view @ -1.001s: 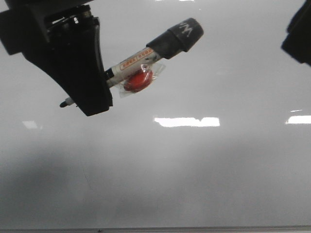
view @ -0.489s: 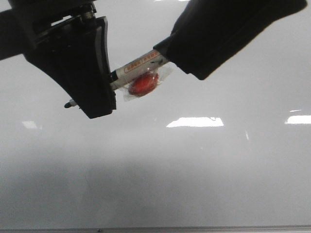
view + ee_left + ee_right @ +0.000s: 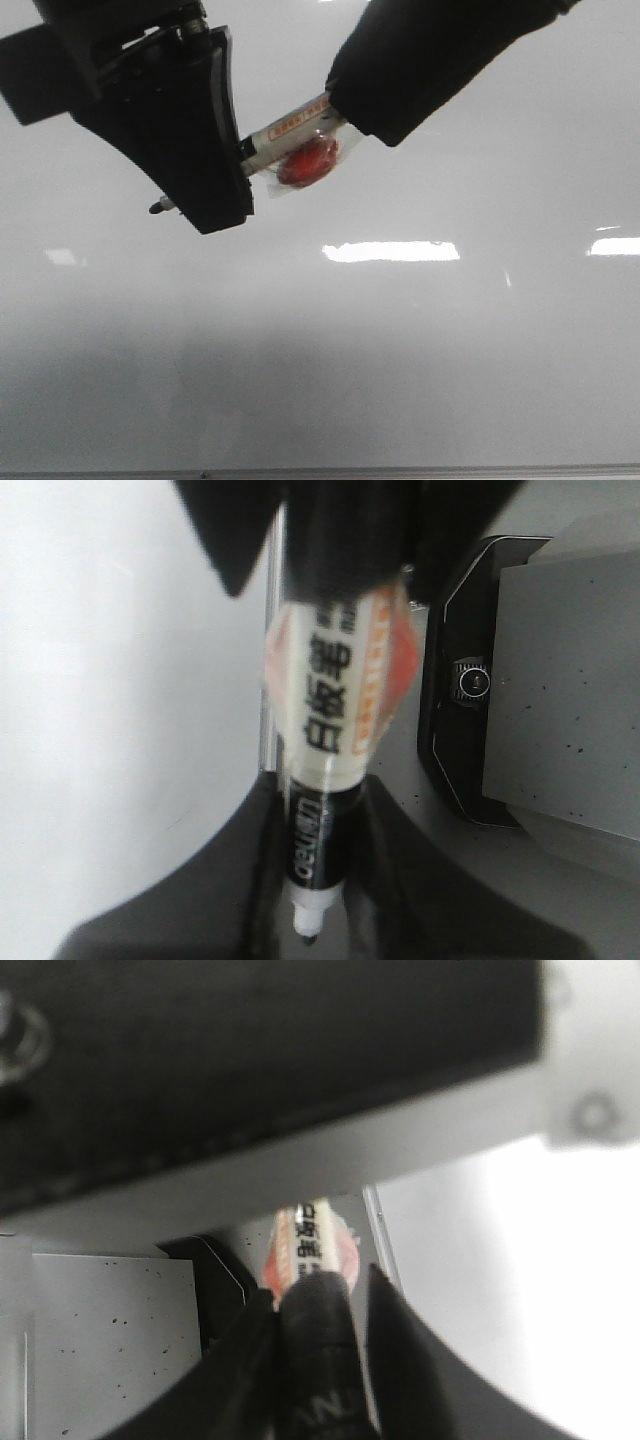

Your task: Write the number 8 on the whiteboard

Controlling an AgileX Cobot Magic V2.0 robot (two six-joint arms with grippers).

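Observation:
My left gripper is shut on a whiteboard marker held slanted above the whiteboard. The bare nib pokes out past the left fingers. A red disc in clear wrap is taped to the barrel. In the left wrist view the marker sits clamped in the left gripper. My right gripper has its fingers on either side of the marker's black cap. In the right wrist view the right gripper shows a thin gap on one side. No number 8 is in view.
Bright light reflections lie across the board, and its thin grey bottom edge runs along the near side. The left wrist view shows a black device and a grey speckled surface beside the board.
The right gripper came in from the upper right and now straddles the marker's cap. The left gripper and marker shifted slightly right.

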